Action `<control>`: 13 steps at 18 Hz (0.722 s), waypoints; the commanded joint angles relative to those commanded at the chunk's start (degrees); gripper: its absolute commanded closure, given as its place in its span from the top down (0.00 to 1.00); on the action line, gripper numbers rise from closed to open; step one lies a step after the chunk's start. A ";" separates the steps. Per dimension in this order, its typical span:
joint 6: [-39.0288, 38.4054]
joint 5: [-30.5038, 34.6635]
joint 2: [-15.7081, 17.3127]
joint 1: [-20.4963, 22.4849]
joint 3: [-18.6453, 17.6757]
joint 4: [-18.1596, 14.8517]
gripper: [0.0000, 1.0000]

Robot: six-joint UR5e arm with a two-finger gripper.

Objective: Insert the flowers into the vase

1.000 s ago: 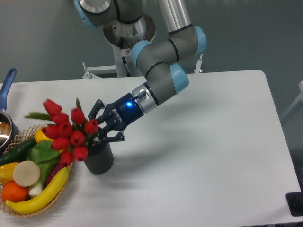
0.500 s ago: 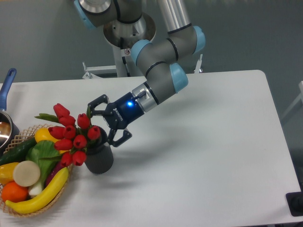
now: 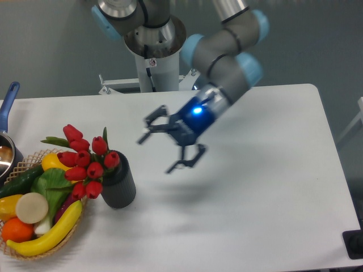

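The flowers [image 3: 84, 160], a bunch of red tulip buds with green leaves, stand with their stems in the vase [image 3: 118, 183] and lean out to the left over the basket. The vase is a short dark grey cylinder, upright on the white table at the left. My gripper [image 3: 163, 147] is open and empty. It hovers above the table to the right of the vase, clear of the flowers, with its fingers spread wide and pointing left.
A woven basket [image 3: 28, 247] of toy fruit and vegetables sits at the front left, touching the flowers' heads. A pot with a blue handle [image 3: 8, 105] is at the left edge. The arm's base [image 3: 154, 51] stands behind the table.
My gripper opened and let go of the flowers, then drew back up and to the right, away from the vase. The flowers settled lower into the vase and stay there.
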 joint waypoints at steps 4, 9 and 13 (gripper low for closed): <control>0.88 19.88 0.18 0.53 6.07 0.26 1.00; 0.97 38.34 -0.96 3.95 9.33 -1.40 1.00; 1.23 47.31 -1.23 5.89 8.98 -6.75 1.00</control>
